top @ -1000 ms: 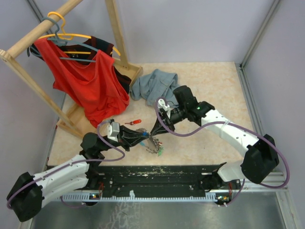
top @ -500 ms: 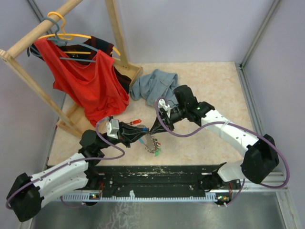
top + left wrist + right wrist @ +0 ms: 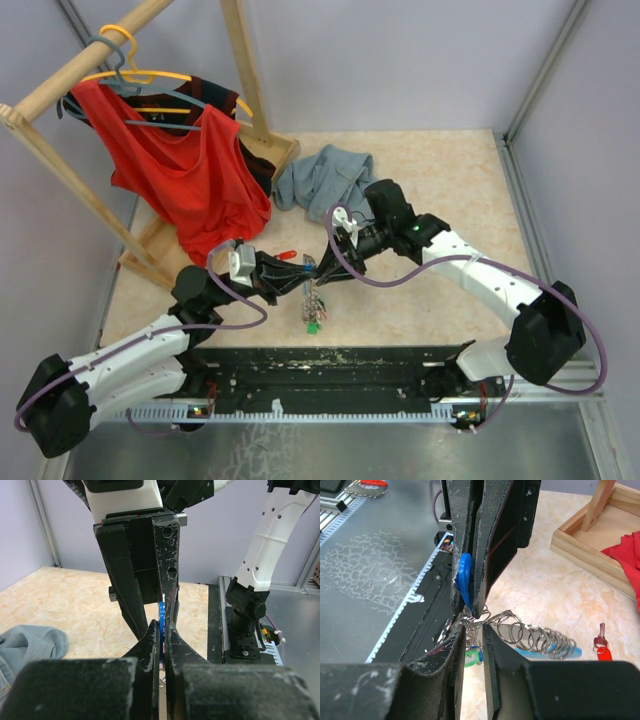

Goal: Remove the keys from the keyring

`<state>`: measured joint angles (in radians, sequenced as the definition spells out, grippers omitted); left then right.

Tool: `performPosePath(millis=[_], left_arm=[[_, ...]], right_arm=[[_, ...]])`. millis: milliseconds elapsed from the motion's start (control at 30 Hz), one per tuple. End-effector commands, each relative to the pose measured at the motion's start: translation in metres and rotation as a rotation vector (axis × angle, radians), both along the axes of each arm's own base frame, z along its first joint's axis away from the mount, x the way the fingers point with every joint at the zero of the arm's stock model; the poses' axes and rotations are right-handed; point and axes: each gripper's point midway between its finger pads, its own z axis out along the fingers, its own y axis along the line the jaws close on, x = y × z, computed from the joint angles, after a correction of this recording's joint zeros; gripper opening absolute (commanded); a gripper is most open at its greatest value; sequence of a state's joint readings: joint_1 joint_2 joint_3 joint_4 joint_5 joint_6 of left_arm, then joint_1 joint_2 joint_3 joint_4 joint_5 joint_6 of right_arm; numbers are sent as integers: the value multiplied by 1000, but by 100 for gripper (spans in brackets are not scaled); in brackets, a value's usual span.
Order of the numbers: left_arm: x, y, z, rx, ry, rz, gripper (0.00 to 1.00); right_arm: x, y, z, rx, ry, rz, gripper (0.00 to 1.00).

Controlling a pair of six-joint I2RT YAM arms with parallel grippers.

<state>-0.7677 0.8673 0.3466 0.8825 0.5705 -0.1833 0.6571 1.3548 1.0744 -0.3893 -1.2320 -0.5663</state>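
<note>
left claw [image 3: 161, 631] is pinched tight on the blue key [image 3: 464, 577] by its plastic head. right claw [image 3: 474, 636] meets it tip to tip, jaws parted a crack (no grip i can make out). the keyring [image 3: 313, 300] trails from their tips toward the table's [image 3: 440, 190] near edge, with the green key [image 3: 313, 326] at its end. a red key [image 3: 284, 256] lies apart.

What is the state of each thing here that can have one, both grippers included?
left gripper: shut on the blue key.
right gripper: slightly open, at the chain of rings.
chain of rings: trailing from the grippers' tips.
red key: free, lying on the table.
green key: at the chain's end; attachment unclear.
red garment: hanging up.
grey-blue cloth: crumpled on the table.
</note>
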Motion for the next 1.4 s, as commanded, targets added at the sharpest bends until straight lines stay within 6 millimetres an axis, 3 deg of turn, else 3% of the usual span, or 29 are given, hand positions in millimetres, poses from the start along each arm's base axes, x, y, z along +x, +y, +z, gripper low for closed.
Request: performPosePath(millis=[0,800,1100,1367], left_arm=[[-7,2,41,-90,-101,-20,0],[-6,0,44,-97,-85,-31,0],[-7,0,44,-99,-76,-36,0],[-8,-1,43,-96,-76,-47,0]], right_arm=[[-6,1,20,60,-24,35,21],[-6,5,18,45,15,22,30],[0,6,16,34,-5,-8,30],[5,7,14,20,-18,-39,23]])
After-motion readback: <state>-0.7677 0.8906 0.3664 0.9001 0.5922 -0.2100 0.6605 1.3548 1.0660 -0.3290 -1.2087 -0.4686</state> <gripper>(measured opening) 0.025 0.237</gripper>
